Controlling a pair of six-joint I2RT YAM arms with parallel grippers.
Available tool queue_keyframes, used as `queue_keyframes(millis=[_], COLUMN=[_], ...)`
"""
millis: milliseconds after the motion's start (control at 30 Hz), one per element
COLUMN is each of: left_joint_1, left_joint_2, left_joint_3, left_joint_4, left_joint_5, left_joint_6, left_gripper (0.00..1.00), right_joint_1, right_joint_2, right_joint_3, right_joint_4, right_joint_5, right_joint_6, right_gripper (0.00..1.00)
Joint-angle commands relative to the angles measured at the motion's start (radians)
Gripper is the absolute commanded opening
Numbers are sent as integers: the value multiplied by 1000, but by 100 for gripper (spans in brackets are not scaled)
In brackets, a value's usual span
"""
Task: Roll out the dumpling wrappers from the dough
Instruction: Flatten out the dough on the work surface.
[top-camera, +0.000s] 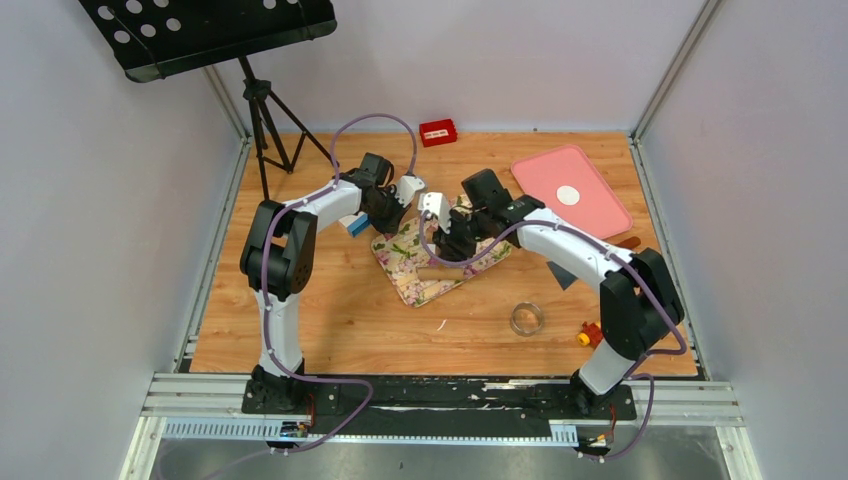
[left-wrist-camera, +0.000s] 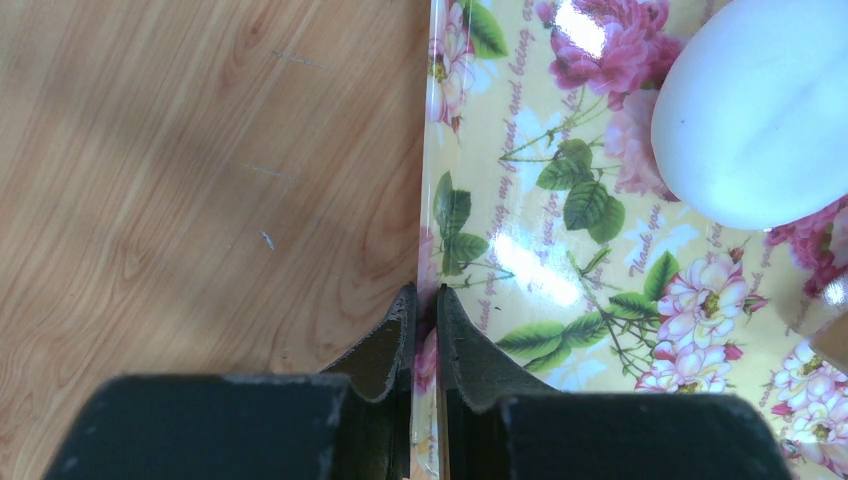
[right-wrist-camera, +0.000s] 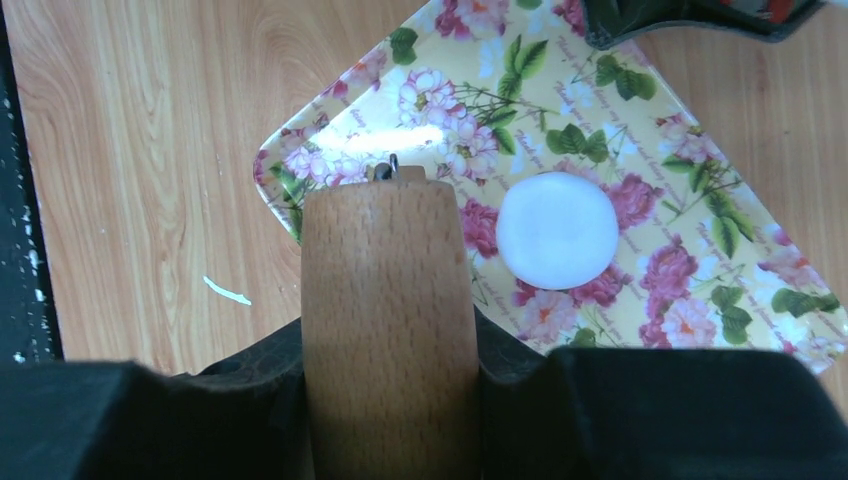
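One finished dumpling wrapper (top-camera: 568, 195) is seen on the pink tray (top-camera: 600, 215) at far right. A rounded lump of dough (right-wrist-camera: 557, 230) on the floral tray (right-wrist-camera: 640, 130) is not yet rolled flat. That tray's edge is pinched by the left gripper (left-wrist-camera: 425, 295). A wooden rolling pin (right-wrist-camera: 385, 320) is clenched in the right gripper (right-wrist-camera: 385, 375), with the dough just beside its tip.

You have two white-shelled arms with black joint housings: the left arm (top-camera: 322, 205) at eight o'clock, the right arm (top-camera: 572, 246) at four. A purple cable (top-camera: 372, 119) loops along each.
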Motion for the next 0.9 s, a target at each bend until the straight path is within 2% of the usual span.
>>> queue_keyframes(millis=[0,267,500,867], left_joint_1=[-2,-2,-2,-2], left_joint_2=[70,71,70,72], left_joint_3=[-27,-26,-26,-24], left_joint_4=[-72,-74,-73,-75], left_joint_5=[-69,-68,-66,-64], left_joint_6=[0,2,3,5], left_gripper=[0,0,0,0], right_joint_1=[-23,-24,-26,-25], right_joint_2=[-81,-39,61,107], right_joint_3=[132,182,196,163], right_joint_4=[9,103,133,134], right_joint_5=[-30,94,96,141], right_joint_6=[104,105,76,12], right_gripper=[0,0,0,0])
